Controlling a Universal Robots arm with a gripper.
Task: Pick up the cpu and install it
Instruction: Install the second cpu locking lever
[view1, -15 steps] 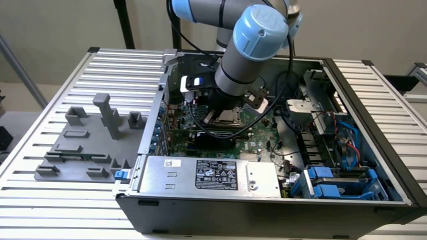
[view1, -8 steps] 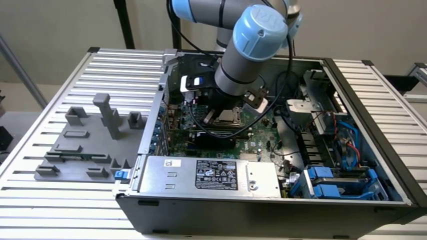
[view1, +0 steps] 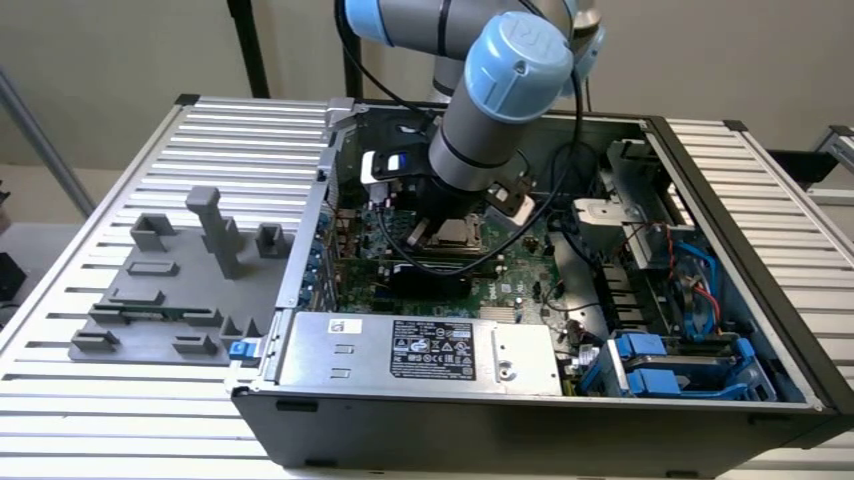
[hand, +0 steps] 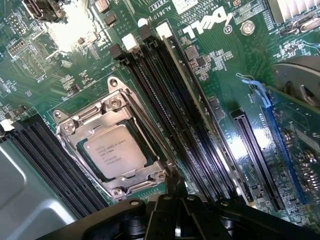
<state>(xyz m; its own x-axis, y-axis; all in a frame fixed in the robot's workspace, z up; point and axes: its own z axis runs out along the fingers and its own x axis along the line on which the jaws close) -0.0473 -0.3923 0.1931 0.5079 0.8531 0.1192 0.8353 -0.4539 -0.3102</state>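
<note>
— Starting at the exterior view's left, what have you got?

— A grey fixture plate (view1: 167, 300) with upright pegs, lying on the slatted table (view1: 120, 420), well apart from the arm. Next comes the open computer case (view1: 561, 420), with the silver labelled power supply (view1: 420, 348) along its near edge.

— And the arm?

— The arm (view1: 501, 85) reaches down into the case, over the motherboard (view1: 514, 280). The gripper (hand: 170, 222) hangs just above the socket frame (hand: 112, 107) (its fingers are shut, with nothing between them).

— Where's the cpu?

— The cpu (hand: 114, 151) lies flat inside the metal socket frame, silver top up, close beneath the gripper and apart from it. Black memory slots (hand: 165, 105) run just beside it, and further toward the exterior view's right sit the blue drive brackets (view1: 661, 365).
</note>
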